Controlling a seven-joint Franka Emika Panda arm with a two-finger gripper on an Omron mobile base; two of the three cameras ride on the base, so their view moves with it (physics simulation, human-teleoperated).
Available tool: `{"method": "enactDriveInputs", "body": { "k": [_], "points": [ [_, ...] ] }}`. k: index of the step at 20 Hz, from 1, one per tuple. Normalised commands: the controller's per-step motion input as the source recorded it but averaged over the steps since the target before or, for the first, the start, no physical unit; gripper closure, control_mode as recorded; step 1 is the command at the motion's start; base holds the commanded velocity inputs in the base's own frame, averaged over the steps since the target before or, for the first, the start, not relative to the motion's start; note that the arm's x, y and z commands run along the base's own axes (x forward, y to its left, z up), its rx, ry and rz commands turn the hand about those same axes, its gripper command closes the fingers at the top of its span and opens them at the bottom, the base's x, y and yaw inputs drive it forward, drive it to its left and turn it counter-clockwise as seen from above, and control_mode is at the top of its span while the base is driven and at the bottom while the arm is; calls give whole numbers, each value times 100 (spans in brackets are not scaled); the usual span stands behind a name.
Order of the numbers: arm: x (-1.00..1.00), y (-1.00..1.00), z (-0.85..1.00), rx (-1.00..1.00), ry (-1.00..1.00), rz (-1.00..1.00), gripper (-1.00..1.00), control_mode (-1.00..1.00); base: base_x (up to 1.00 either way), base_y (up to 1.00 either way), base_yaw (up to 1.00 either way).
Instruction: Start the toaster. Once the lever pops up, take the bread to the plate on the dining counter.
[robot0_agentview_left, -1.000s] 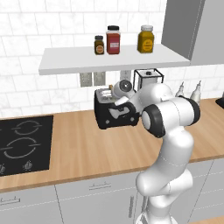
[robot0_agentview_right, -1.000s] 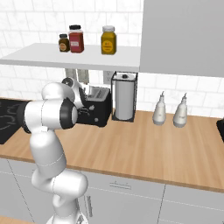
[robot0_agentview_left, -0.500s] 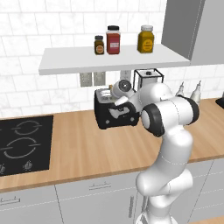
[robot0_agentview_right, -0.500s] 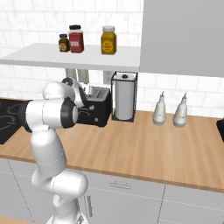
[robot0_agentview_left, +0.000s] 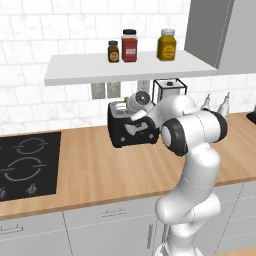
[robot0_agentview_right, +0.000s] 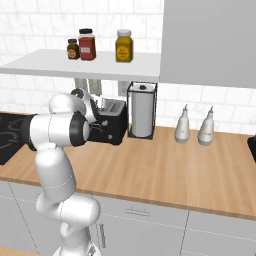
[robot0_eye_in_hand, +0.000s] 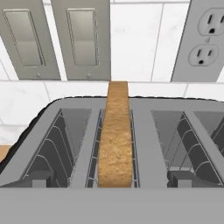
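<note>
Claw (robot0_eye_in_hand: 114, 183) wide open, nothing in it, sitting right over the toaster (robot0_agentview_left: 131, 131) w/ its two dark tips low at 6 o'clock in the hand view, straddling the bread (robot0_eye_in_hand: 115, 140). Bread stands upright in the 2nd slot from left, top edge proud of the slot and running toward 12 o'clock. Toaster is on the wood bench (robot0_agentview_left: 100, 170) against the tiled wall, hob (robot0_agentview_left: 25, 170) off at 9 o'clock, paper-towel holder (robot0_agentview_right: 142, 110) just beside it at 3 o'clock. I judge the slice light, thin, fairly stiff but crumbly, so pinch the exposed top strip across its faces, gentle squeeze, pull straight up. Can't tell if the lever is down or up from here. Room: slot walls and wire guides tight both sides of the slice; shelf (robot0_agentview_left: 125, 67) overhangs at 12 o'clock, so lift is limited; wall outlet plates close behind. Open bench toward 6 o'clock for backing out.
</note>
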Motion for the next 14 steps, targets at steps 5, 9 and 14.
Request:
{"method": "enactDriveInputs", "body": {
  "k": [5,9,14],
  "points": [
    [0,0,0,0,0,0,100,-100,0,0,0],
    [0,0,0,0,0,0,100,-100,0,0,0],
    [0,0,0,0,0,0,100,-100,0,0,0]
  ]
}}
